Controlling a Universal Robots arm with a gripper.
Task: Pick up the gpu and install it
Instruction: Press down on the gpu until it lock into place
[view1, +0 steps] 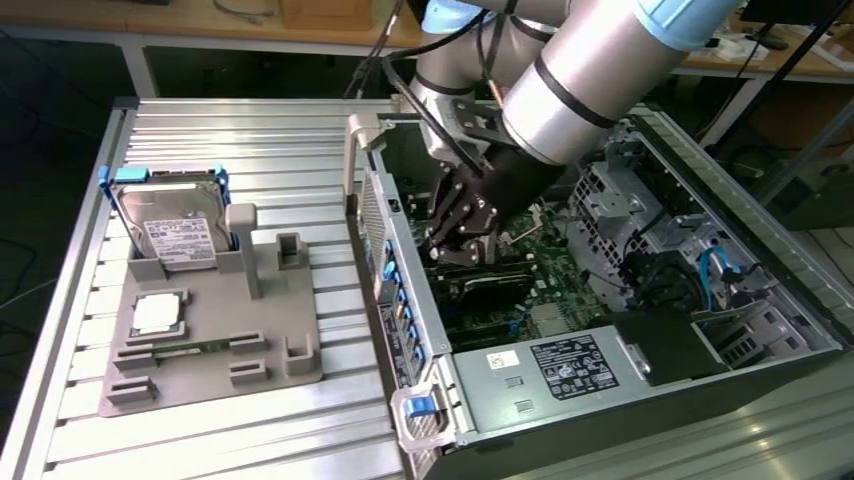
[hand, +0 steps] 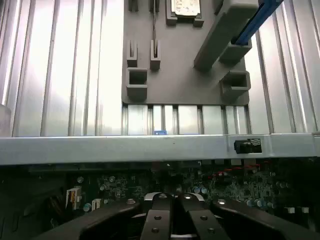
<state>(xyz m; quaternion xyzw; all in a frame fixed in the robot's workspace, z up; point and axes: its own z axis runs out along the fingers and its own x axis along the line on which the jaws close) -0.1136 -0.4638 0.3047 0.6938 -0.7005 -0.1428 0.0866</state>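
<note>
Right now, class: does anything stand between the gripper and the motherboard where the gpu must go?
Nothing visible does. The gripper, jaws shut, hangs inside the open case just above the motherboard. Whether it holds the gpu cannot be told.

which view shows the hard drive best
The exterior view: the hard drive stands upright in the grey holder on the exterior view's left, its white label facing the camera. The wrist view catches just a cut-off part of it at the picture's edge, beyond the case wall.
</note>
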